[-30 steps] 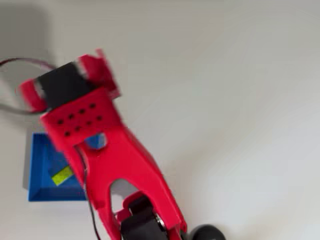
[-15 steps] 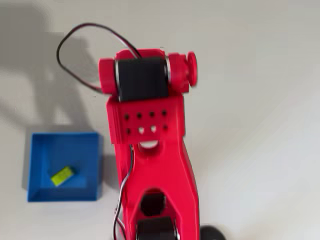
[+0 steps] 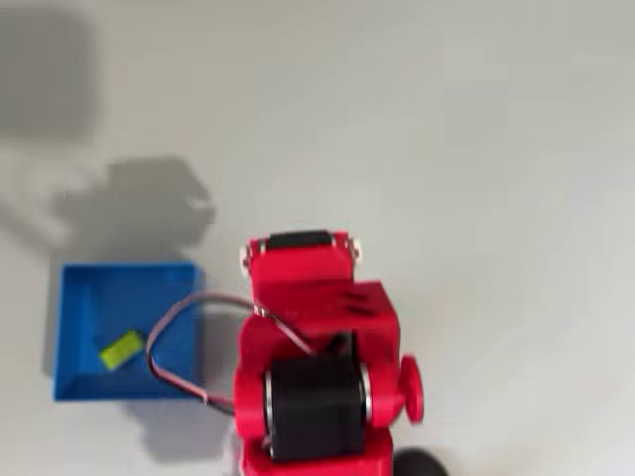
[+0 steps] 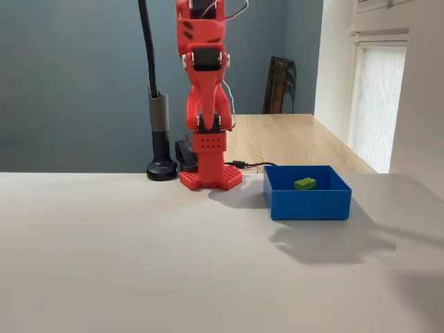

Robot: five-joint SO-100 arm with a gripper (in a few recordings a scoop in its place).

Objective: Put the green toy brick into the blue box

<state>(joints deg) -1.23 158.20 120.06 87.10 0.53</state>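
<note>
Inside the blue box [image 4: 307,201] lies the green toy brick [image 4: 304,183]

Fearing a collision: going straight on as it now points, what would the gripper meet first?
Cannot tell: its direction is unclear. The arm stands folded upright, apart from the blue box.

The green toy brick [image 4: 304,183] and blue box [image 4: 309,202] looked like smooth plastic; the pale desk [image 4: 139,263] was matt, the red arm [image 4: 205,104] plastic.
</note>
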